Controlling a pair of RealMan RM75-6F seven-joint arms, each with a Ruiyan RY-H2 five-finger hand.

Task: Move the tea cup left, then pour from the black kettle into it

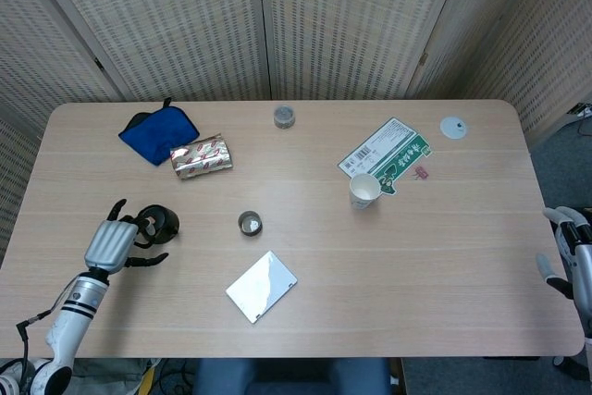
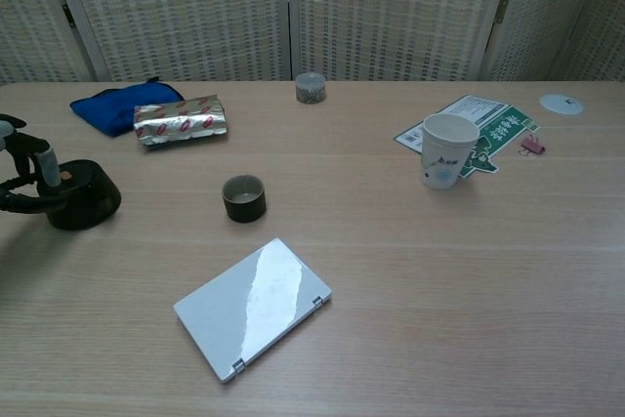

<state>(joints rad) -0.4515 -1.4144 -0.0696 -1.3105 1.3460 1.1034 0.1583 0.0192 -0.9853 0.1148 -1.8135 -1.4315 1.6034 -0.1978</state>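
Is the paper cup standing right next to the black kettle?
No, the paper cup stands far right by the green leaflet, while the black kettle sits at the left hand.

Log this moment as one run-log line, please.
left hand: at black kettle, grip unclear | right hand: table edge, idle | tea cup: mid-table, right of kettle | pour: not started

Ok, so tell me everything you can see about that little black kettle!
The black kettle is small, squat and round, dark and a bit shiny, standing upright near the table's left edge. A dark handle sticks out on its left side. The left hand is right against it, fingers curled at that handle, though a firm grip can't be confirmed. The tea cup, a small dark cup, stands apart to its right. Whether anything is inside the kettle can't be seen.
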